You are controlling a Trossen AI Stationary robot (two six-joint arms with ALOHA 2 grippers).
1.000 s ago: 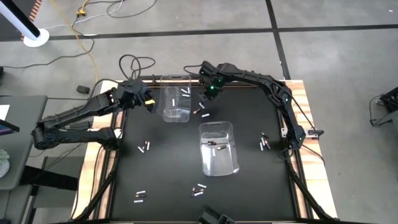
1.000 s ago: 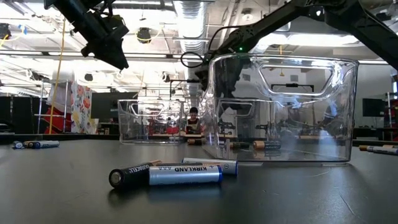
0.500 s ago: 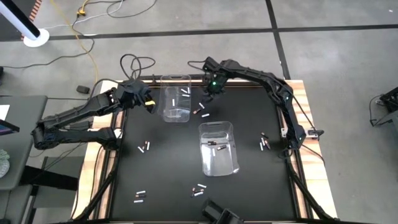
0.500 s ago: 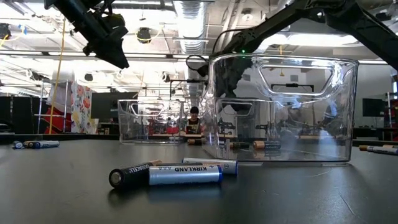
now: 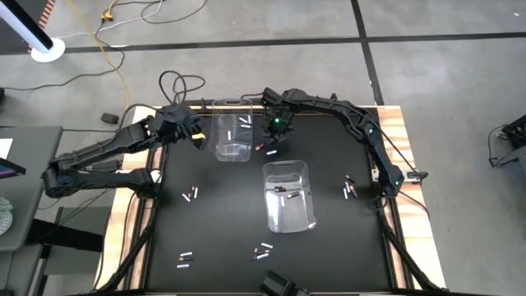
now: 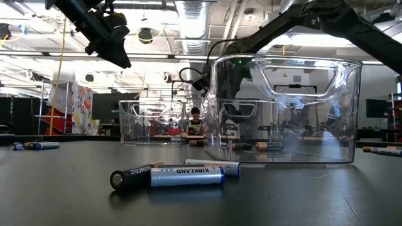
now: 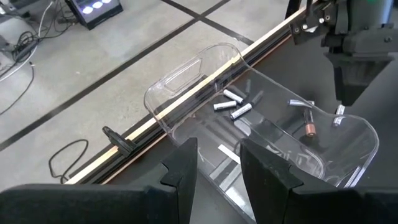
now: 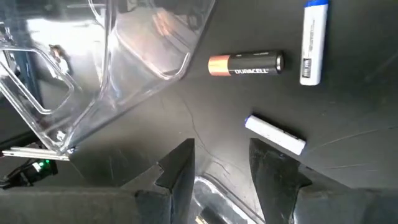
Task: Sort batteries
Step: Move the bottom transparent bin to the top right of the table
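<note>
Three batteries (image 8: 245,63) lie on the worktop (image 5: 214,222) just beside the far bin (image 5: 233,131). We see the right pincer (image 5: 274,136) has swung closer above them, open and empty, likely lining up a pick. Left pincer (image 5: 196,136) waits beside that bin, part-open, empty.

The floor (image 5: 246,25) is gray with dark lines crossing it. A yellow cord (image 5: 115,49) and a black cable (image 5: 177,82) lie on it. The black surface (image 5: 222,222) has wooden edges. Far behind, long ceiling lights (image 6: 195,12) shine, and a person (image 6: 196,122) sits there.
</note>
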